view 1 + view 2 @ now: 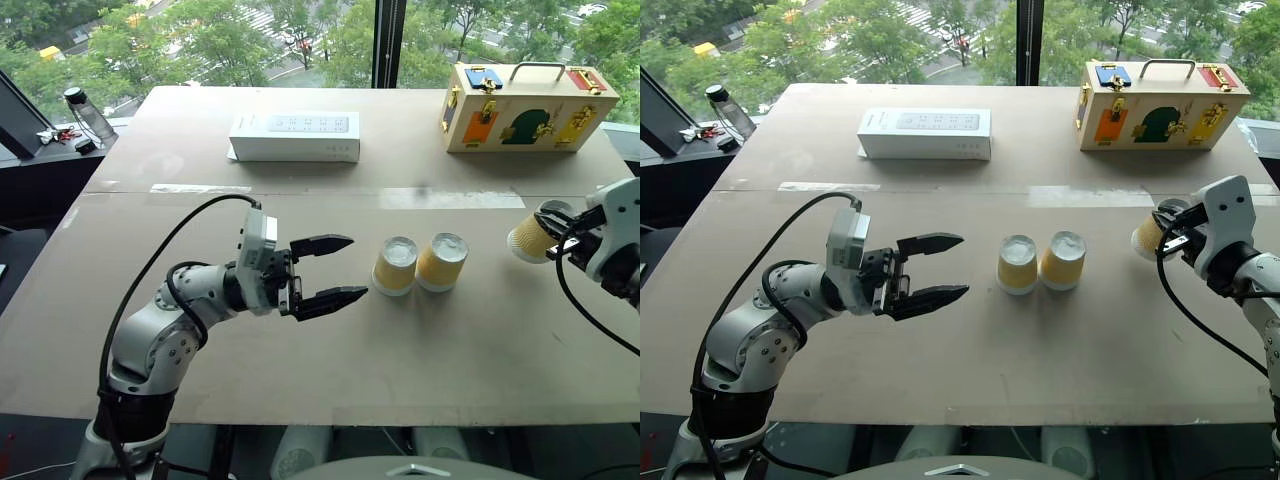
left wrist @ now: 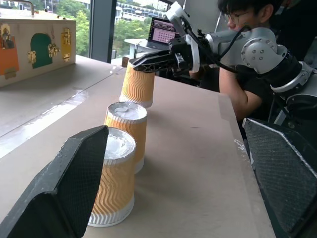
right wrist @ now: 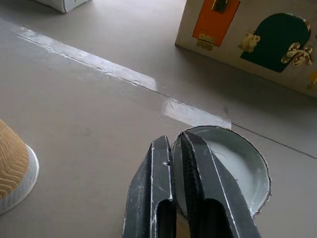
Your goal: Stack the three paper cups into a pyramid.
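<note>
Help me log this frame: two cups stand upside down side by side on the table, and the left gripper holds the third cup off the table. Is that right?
Not quite. The right gripper holds the third cup off the table, pinching its base rim; the left gripper is open with nothing in it, beside the two upside-down cups. The left eye view shows this.

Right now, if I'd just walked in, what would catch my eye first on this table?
Probably the two yellow-tan paper cups standing upside down side by side mid-table, with the left gripper open just beside them. On the right, the right gripper pinches the rim of a third cup, held above the table.
</note>
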Available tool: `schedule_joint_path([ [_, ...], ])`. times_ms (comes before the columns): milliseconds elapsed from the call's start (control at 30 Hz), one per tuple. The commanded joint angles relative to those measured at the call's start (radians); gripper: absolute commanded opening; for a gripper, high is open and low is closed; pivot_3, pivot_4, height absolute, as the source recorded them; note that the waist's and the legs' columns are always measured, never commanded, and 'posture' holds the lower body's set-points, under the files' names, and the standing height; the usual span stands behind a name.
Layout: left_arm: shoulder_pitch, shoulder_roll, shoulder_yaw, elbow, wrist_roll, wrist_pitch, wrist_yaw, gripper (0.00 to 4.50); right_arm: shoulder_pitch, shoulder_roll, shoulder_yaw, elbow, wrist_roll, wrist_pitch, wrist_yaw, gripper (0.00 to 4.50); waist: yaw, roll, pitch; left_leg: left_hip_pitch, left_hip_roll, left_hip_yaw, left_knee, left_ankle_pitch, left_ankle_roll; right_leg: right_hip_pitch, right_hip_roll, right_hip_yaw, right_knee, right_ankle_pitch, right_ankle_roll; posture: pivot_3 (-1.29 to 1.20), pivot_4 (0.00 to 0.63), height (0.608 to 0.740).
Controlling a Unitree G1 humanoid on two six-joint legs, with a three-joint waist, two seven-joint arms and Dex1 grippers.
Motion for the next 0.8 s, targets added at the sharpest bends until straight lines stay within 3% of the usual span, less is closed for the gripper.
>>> schedule_joint_path([
  [33,0.006,-0.001,0.008,-0.025,0.001,-0.023,-0.003,4.5,0.0,0.01,0.002,0.037,-0.032,-0.059,0.008,0.31,-0.005,0.0,0.0,0.001,0.0,0.001,0.0,0.0,0.0,0.0,0.0,0.001,0.0,0.0,0.0,0.0,0.15,0.74],
  [100,0.01,0.0,0.008,-0.028,0.001,-0.024,-0.003,4.5,0.0,0.015,0.004,0.055,-0.043,-0.085,0.013,0.92,-0.004,0.0,0.0,0.002,0.001,0.002,0.0,0.0,0.0,0.0,0.0,0.001,0.001,0.0,0.0,0.0,0.15,0.74],
  [333,0.018,0.003,0.011,-0.029,0.004,-0.024,-0.003,4.5,0.012,0.04,-0.042,-0.002,-0.073,-0.173,-0.012,4.25,0.001,0.0,0.0,0.001,0.0,0.001,0.0,0.0,0.0,0.0,0.0,0.001,0.0,0.0,0.0,0.0,0.15,0.74],
  [567,0.019,-0.001,0.003,-0.027,0.006,-0.025,-0.004,4.5,0.026,0.089,-0.066,-0.004,-0.112,-0.135,-0.108,4.25,0.001,0.0,0.0,0.001,0.0,0.001,0.0,0.0,0.0,0.0,0.0,0.001,0.0,0.0,0.0,0.0,0.15,0.74],
  [800,0.009,0.001,-0.001,-0.023,0.006,-0.021,-0.01,4.5,0.008,0.15,-0.075,0.045,-0.054,-0.049,-0.12,4.25,0.0,0.0,0.0,0.001,0.0,0.001,0.0,0.0,0.0,0.0,0.0,0.001,0.0,0.0,0.0,0.0,0.15,0.74],
])
